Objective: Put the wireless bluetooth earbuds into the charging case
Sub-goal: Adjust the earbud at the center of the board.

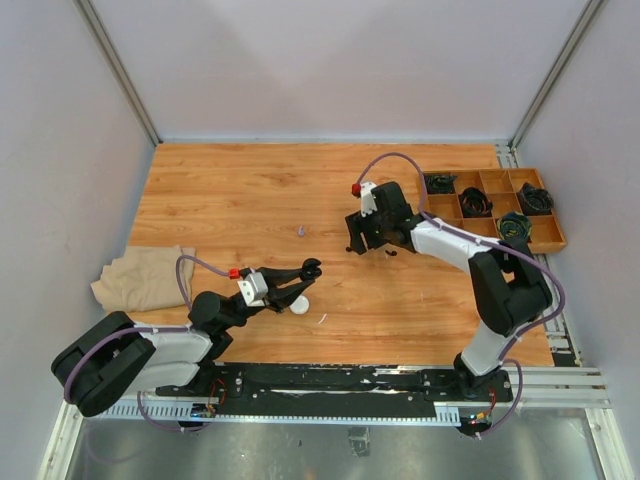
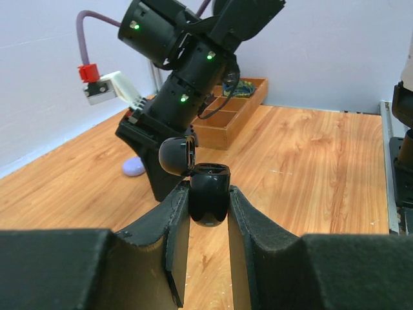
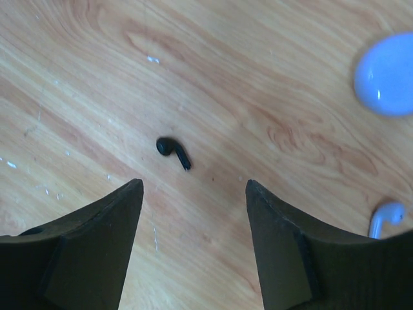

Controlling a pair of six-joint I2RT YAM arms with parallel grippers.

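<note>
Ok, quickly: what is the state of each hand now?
Left hand: closed on the black case.
Right hand: open, holding nothing, above a black earbud.

The left arm [image 1: 170,352] and right arm [image 1: 445,240] are built of chunky black joints and smooth white shells, and both are bolted to one black rail [image 1: 330,380]. A lavender cable [image 1: 395,155] loops along each arm to a red plug [image 1: 357,187] beside a small white block [image 1: 370,198] at the wrist. The left gripper [image 2: 208,190] and right gripper [image 3: 193,184] have broad matt black fingers [image 3: 90,252] tapering to blunt tips, and small green lights [image 2: 182,99] glow on the right arm's black wrist.
</note>
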